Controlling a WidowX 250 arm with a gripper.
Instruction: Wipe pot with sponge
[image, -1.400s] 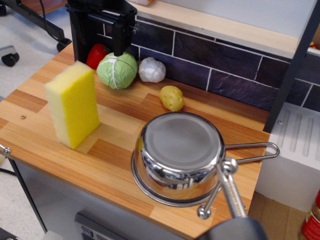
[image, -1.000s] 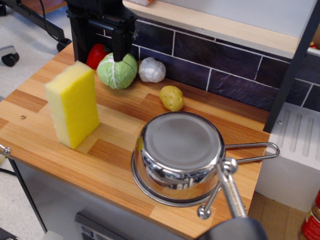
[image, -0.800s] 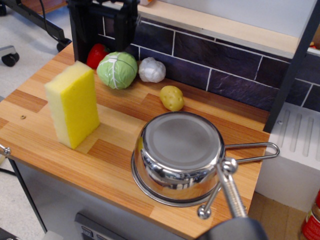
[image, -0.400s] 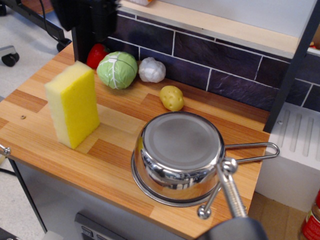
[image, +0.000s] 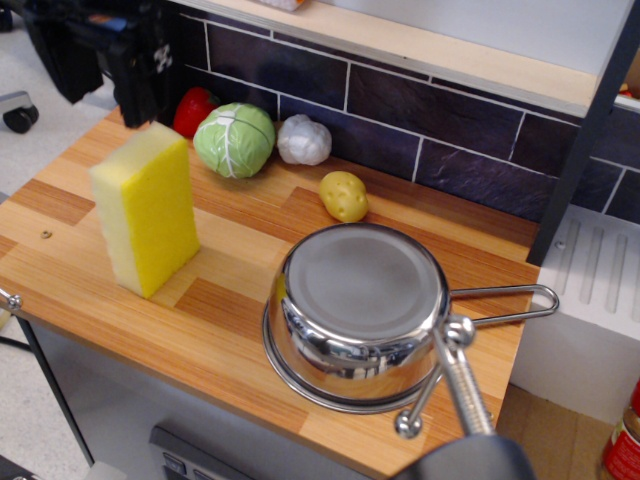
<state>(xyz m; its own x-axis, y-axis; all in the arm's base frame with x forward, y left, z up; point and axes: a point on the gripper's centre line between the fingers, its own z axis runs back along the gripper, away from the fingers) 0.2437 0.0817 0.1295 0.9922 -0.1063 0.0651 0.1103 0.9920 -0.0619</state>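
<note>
Pincer (image: 140, 75) has been swung left, from over the cabbage (image: 234, 140) to just behind the sponge (image: 146, 208).

It's wide open, and nothing is held. Sponge is stood on edge near the worktop (image: 240, 340) left edge, probably for easy pinching; pot (image: 362, 312) is set upside down, well apart, clear room between.

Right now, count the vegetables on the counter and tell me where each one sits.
4, along the tiled back wall: red pepper leftmost and partly hidden, cabbage beside it, garlic next, potato nearest the pot. Others may be hidden behind the arm.
</note>
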